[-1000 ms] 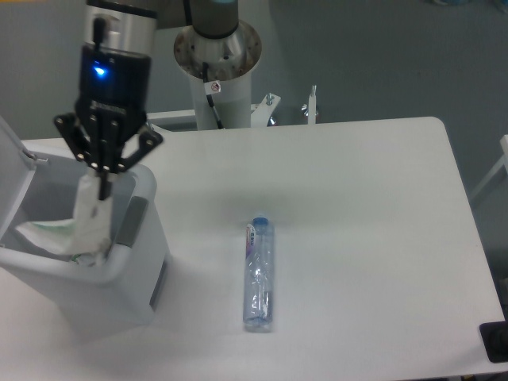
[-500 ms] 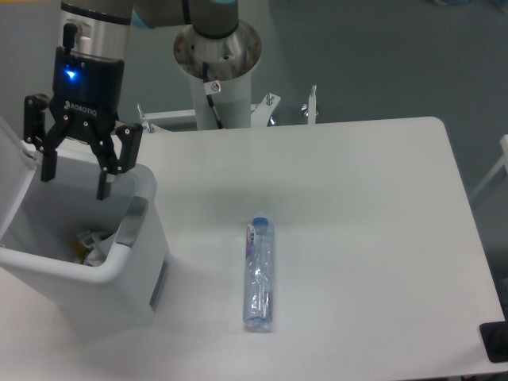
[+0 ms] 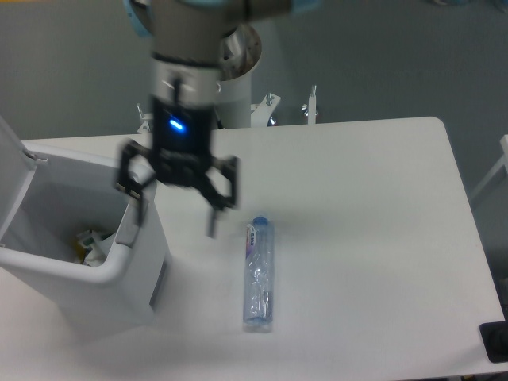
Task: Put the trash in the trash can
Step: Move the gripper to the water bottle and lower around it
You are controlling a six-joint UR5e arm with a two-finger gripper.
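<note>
Tool [image 3: 176,208] wide, empty, moving toward pickup; bottle [image 3: 259,272] on desk [image 3: 373,206] just right-below; wrapper [image 3: 89,240] in bin [image 3: 87,278] left.

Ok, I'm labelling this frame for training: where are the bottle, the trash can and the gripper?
bottle [image 3: 259,275]: fixed camera, mid-body.
trash can [image 3: 119,255]: fixed camera, its near right rim.
gripper [image 3: 176,209]: fixed camera, midway between the open fingertips.

The gripper [image 3: 176,216], which was closed on the wrapper [image 3: 92,241] over the trash can [image 3: 119,262] and then spread its fingers to drop it inside, is now swinging away empty and motion-blurred toward the bottle [image 3: 259,274] on the table
</note>
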